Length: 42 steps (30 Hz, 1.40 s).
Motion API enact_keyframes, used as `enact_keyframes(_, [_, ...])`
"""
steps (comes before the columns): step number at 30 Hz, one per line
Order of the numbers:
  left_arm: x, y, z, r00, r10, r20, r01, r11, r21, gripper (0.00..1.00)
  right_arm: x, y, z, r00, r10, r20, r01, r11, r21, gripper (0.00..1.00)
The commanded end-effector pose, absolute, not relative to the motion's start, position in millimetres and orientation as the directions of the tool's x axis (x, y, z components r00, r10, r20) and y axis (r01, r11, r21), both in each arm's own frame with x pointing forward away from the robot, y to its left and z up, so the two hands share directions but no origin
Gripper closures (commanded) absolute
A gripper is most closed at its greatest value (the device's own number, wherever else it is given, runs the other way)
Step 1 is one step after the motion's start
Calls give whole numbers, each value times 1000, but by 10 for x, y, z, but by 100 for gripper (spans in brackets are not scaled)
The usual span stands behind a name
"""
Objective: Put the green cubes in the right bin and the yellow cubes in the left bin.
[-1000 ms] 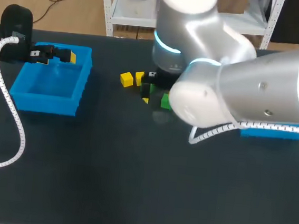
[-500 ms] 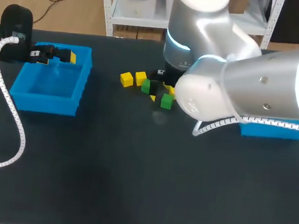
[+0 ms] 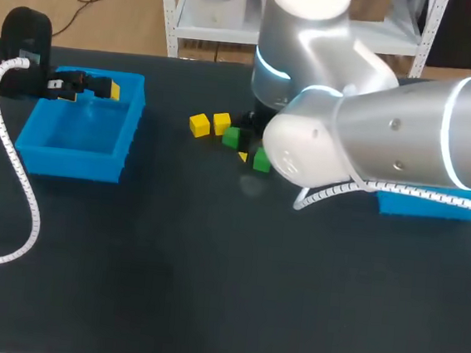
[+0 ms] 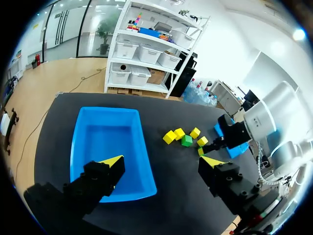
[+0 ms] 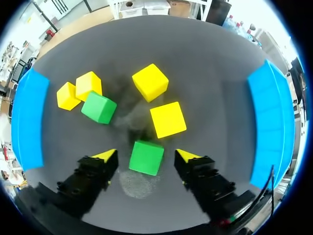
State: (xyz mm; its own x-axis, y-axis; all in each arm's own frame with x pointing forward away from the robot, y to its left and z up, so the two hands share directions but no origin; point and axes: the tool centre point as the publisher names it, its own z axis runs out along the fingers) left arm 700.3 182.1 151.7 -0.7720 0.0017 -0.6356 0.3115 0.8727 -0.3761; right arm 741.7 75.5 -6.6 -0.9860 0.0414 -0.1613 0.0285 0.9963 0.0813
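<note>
Dark table [image 3: 166, 287]: cubes [image 3: 199, 125], blue bins [image 3: 70, 163]

In the head view my right arm [image 3: 373, 131] hides the right claw [image 5: 146, 155], two of the four yellow cubes [image 5: 167, 119] and most of the right bin [image 3: 429, 205] at the tabletop's right edge. A yellow sliver [image 3: 242, 155] beside the green cube [image 3: 260, 160] is too small to tell as cube or fingertip. The right wrist view shows that bin and the left bin [image 5: 27, 117].

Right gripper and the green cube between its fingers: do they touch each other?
Apart. In the right wrist view, dark table shows between the green cube and each fingertip of the open right gripper.
</note>
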Motion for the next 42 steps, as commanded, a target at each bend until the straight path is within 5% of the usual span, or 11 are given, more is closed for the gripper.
enact_keyframes(1, [7000, 1842, 1500, -768, 0, -641, 319, 867, -382, 0, 7423, 770, -85, -986, 39, -163, 26, 997, 77, 100])
enact_keyframes(18, [7000, 1842, 1500, -768, 0, -641, 319, 867, -382, 0, 6985, 510, 475, -954, -86, -286, -121, 987, 109, 100])
enact_keyframes(29, [7000, 1842, 1500, -768, 0, -641, 319, 867, -382, 0, 7005, -710, 1494, -853, 53, -520, 4, 996, 94, 100])
enact_keyframes(42, [7000, 1842, 1500, -768, 0, -641, 319, 867, -382, 0, 7155, -1921, 1267, -839, 234, -492, 266, 964, 5, 100])
